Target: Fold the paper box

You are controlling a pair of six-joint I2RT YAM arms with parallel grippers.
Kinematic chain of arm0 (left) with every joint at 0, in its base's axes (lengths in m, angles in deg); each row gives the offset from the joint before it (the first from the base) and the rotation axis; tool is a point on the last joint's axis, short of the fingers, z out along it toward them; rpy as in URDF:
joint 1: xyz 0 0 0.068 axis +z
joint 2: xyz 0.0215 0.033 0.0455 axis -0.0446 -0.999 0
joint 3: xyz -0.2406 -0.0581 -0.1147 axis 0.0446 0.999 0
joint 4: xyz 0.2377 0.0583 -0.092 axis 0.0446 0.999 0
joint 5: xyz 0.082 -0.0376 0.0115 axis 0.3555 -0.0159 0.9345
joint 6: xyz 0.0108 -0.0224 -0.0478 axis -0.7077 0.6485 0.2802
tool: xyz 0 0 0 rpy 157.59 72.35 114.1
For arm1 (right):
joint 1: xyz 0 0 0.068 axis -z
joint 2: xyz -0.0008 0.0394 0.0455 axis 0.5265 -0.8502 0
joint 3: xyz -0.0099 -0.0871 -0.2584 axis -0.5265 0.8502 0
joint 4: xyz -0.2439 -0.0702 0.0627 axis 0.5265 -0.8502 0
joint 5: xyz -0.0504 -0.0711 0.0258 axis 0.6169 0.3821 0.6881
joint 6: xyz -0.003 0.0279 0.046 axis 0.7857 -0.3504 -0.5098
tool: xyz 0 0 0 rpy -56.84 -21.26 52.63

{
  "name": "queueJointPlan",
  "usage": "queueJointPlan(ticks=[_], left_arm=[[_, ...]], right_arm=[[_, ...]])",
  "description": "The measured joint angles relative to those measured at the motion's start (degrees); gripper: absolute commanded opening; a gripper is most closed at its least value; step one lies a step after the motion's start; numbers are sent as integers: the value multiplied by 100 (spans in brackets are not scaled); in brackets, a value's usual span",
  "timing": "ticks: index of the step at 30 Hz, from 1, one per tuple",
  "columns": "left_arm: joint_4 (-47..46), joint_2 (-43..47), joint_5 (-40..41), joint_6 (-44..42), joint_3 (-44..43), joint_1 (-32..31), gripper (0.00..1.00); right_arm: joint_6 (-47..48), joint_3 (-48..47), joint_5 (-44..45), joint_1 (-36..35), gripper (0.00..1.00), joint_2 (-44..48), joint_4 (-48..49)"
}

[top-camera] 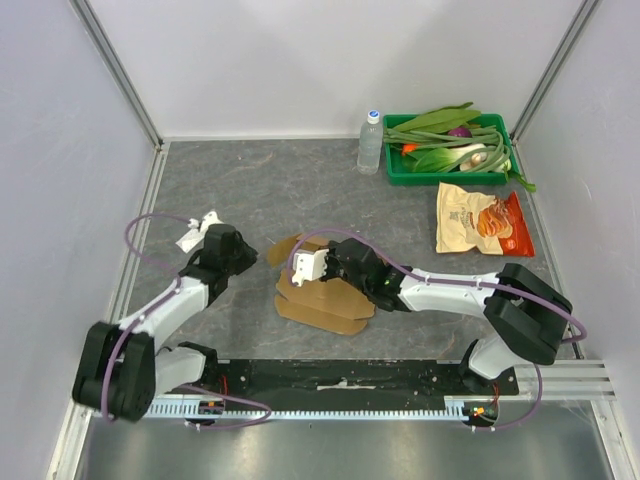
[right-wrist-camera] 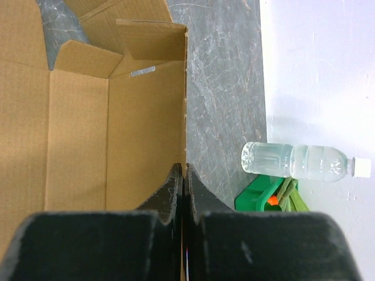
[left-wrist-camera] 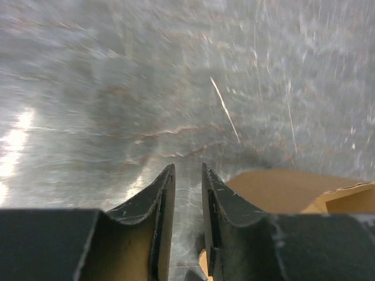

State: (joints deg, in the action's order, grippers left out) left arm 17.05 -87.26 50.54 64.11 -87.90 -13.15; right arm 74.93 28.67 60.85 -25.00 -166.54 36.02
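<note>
Left tool (left-wrist-camera: 187, 170) hung low over the counter (top-camera: 250, 190) with its jaws only slightly apart, gripping nothing. The paper box (top-camera: 325, 298) lay mid-counter just to its right, and the right tool (right-wrist-camera: 184, 171) was pinched tight on one wall's edge.

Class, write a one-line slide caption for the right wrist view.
Right gripper shut on an edge of the brown paper box, with a water bottle and green tray beyond.
</note>
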Motion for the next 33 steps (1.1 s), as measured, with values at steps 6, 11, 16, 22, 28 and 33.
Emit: queueJointPlan(ticks=[6,11,16,22,28,33], left_arm=[[-345,-1147,-1480,-140,-321,4,29],[-468,-1283,-2288,-232,-417,-94,28],[-614,-1281,-2702,-286,-435,-286,28],[-723,-1281,-2745,-378,-431,-614,30],[-1036,-1182,-2444,-466,-170,-833,36],[-1333,-817,-2221,-466,282,-833,42]], right_arm=[[-2,7,-7,0,0,44,133],[-2,66,-4,-2,0,66,232],[-2,66,-9,0,0,70,317],[-4,107,-20,-11,1,70,407],[107,315,87,-94,3,61,503],[422,737,411,-286,7,-28,953]])
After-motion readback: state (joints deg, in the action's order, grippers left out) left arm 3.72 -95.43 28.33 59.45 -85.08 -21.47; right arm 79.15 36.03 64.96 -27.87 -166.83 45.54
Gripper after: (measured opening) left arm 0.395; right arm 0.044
